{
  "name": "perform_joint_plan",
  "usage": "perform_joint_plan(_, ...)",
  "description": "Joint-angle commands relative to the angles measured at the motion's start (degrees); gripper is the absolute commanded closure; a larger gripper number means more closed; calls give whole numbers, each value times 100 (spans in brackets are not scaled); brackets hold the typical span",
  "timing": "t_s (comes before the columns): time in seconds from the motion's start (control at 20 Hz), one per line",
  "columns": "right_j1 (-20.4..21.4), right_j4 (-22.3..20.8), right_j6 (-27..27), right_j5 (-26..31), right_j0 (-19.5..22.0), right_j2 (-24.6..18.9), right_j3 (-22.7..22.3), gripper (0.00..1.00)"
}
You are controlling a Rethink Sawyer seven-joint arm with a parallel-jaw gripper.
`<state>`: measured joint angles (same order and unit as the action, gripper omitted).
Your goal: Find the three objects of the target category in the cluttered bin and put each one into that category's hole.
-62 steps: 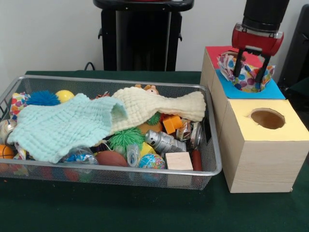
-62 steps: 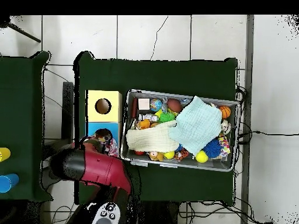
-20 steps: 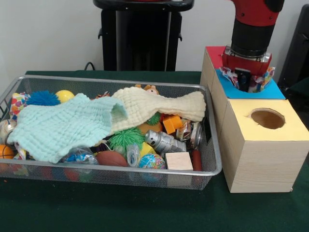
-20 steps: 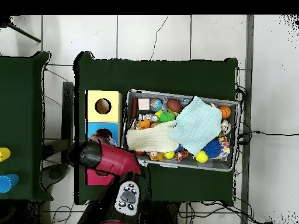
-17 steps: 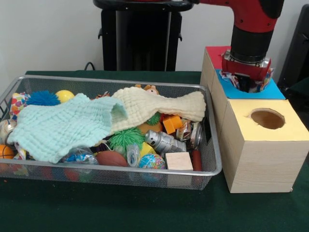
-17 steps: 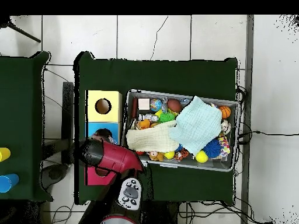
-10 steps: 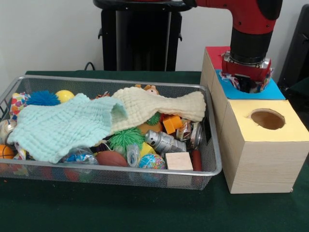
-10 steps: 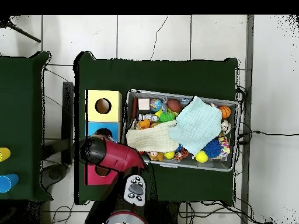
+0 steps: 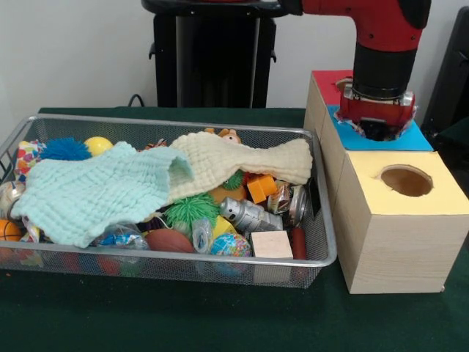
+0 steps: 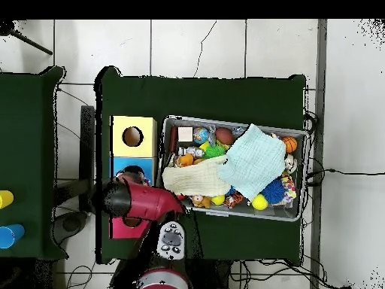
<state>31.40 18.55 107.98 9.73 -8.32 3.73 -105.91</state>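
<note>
The red and black arm's gripper (image 9: pixel 377 129) is sunk low over the hole in the blue-topped wooden box (image 9: pixel 418 138), so low that its tips cannot be seen; whether it is open, closed or gripping anything I cannot tell, and no carried object shows clearly, only a faint coloured fringe at the gripper's edge that is too small to name. It sits there presumably because that hole is the target category's; a drop from this depth should not miss. The wire mesh bin (image 9: pixel 322 242) stands just left of the boxes, heaped with small toys under a mint-green knitted cloth (image 9: pixel 88 192) and a cream knitted cloth (image 9: pixel 234 163); the cloths hide much of the heap, so any remaining targets are likely beneath them and will need uncovering.

The front view shows the yellow-topped wooden box (image 9: pixel 447 198) nearest, its round hole empty, the blue box behind it, and the red-topped box (image 9: pixel 326 79) farthest, mostly hidden by the arm; the overhead view shows the three boxes in one row beside the bin, with the arm's red body (image 10: pixel 139 202) covering part of the blue and red tops, so the gripper itself is hidden there.
</note>
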Motion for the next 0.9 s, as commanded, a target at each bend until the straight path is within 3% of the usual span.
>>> perform_joint_plan(0.05, -1973, 444, 1770, -2694, -1288, 666, 341, 100)
perform_joint_plan(0.25, -2471, 1595, 1254, -1863, -2481, 2005, 736, 100)
perform_joint_plan(0.35, -3074, 2443, 936, -1367, -3297, 3081, 1045, 100)
perform_joint_plan(0.45, -3396, 2897, 804, -1171, -3544, 3475, 1229, 100)
perform_joint_plan(0.65, -3151, 2637, 669, -995, -3351, 3473, 1345, 100)
perform_joint_plan(0.9, -1557, 1723, 429, -318, -2525, 2550, 722, 100)
